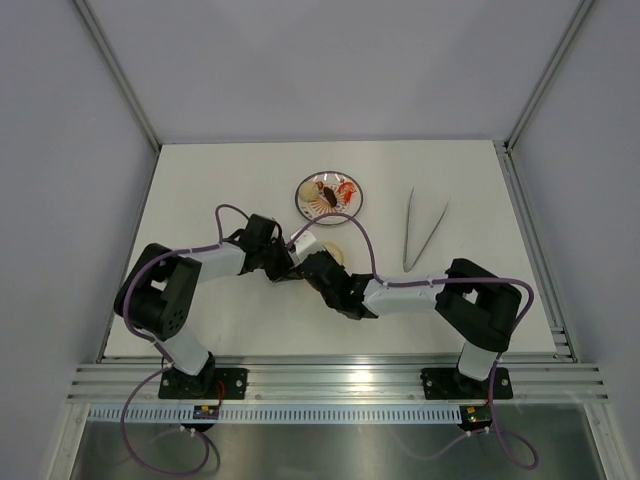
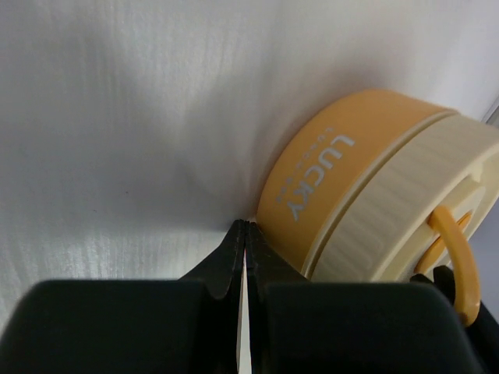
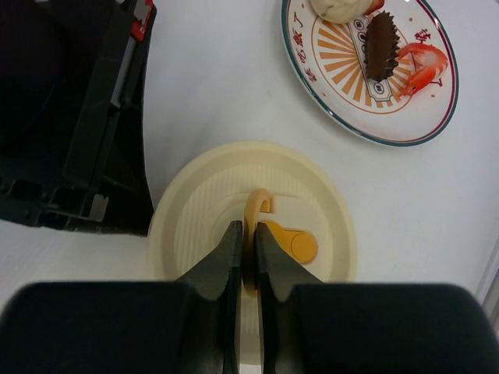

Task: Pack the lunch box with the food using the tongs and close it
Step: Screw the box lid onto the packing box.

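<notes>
Sitting spot: box [image 1: 331, 250] is about mid-worktop [image 1: 220, 180], a bit toward the near edge, upright between the two grippers.
Box look: orange-yellow wall with "LUCKY" printed in white, seen best in the left wrist view [image 2: 312, 187].
Lid: cream lid [image 3: 195, 210] is on the box, ribbed around its edge, so it's shut right now.
Ring: orange ring [image 3: 257, 201] stands up from the middle of the lid, hinged on a small orange tab.
Right gripper: the right gripper [image 3: 246, 230] comes down over the lid and is clamped on the ring, with a finger on each side of it.
Left gripper: the left gripper [image 2: 245, 226] is fully clenched with nothing in it. Its tips are at the foot of the box wall on the left side. Can't tell if they actually touch it.
Food: the food [image 3: 382, 43] is all on the plate: a brown ridged piece, a red-orange shrimp beside it, and a pale cream piece at the frame edge.
Plate: the red-and-white patterned plate [image 1: 303, 195] is just beyond the box, toward the far edge.
Tongs: the silver tongs [image 1: 408, 230] lie flat to the right of the plate, toward the right edge. The V opens to the far side, and neither gripper is on them.
</notes>
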Controlling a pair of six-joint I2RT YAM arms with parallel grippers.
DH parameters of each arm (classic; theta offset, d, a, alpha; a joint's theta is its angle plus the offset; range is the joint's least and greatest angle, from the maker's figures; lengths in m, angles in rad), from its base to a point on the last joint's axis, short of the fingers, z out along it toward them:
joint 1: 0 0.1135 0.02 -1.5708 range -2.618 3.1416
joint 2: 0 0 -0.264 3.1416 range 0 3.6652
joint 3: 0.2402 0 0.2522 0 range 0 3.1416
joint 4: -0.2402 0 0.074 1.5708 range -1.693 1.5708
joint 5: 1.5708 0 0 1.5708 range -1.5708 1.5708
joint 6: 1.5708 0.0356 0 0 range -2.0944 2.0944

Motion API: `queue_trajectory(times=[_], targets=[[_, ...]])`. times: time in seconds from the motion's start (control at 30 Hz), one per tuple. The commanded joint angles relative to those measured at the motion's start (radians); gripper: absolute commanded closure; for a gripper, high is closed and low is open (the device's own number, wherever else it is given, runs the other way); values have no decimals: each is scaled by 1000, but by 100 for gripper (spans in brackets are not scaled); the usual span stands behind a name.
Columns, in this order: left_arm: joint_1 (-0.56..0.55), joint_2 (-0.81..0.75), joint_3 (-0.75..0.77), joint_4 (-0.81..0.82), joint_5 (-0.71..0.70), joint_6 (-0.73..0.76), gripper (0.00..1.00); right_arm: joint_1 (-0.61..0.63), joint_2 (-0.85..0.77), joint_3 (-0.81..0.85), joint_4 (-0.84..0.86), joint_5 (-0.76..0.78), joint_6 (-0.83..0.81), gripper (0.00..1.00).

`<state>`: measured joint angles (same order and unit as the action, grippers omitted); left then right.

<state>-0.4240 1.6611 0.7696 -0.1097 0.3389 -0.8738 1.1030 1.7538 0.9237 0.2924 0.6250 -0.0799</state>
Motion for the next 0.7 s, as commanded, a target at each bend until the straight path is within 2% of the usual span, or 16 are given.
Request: queue_trajectory(times=[0.0, 0.13, 0.17, 0.2, 0.27, 0.3, 0.37, 0.43, 0.67], targets=[[-29, -9, 2, 30, 63, -24, 100, -2, 47, 24, -38, -4, 74, 100], [-29, -24, 14, -2, 38, -11, 100, -3, 46, 55, -104, -19, 132, 98], [-27, -32, 17, -27, 26, 1, 100, -3, 42, 58, -117, -30, 135, 92], [-28, -50, 22, -42, 2, 7, 100, -3, 36, 61, -136, -50, 149, 71], [-25, -73, 40, -86, -23, 22, 100, -3, 7, 64, -154, -73, 158, 62], [-24, -99, 45, -100, -46, 27, 100, -3, -3, 69, -171, -86, 166, 51], [-19, -125, 59, -139, -66, 41, 100, -3, -39, 72, -190, -97, 172, 40], [-16, -167, 68, -165, -95, 48, 100, -5, -80, 73, -214, -104, 181, 37], [-15, -247, 108, -232, -146, 73, 100, -49, -250, 26, -256, -117, 249, 38]])
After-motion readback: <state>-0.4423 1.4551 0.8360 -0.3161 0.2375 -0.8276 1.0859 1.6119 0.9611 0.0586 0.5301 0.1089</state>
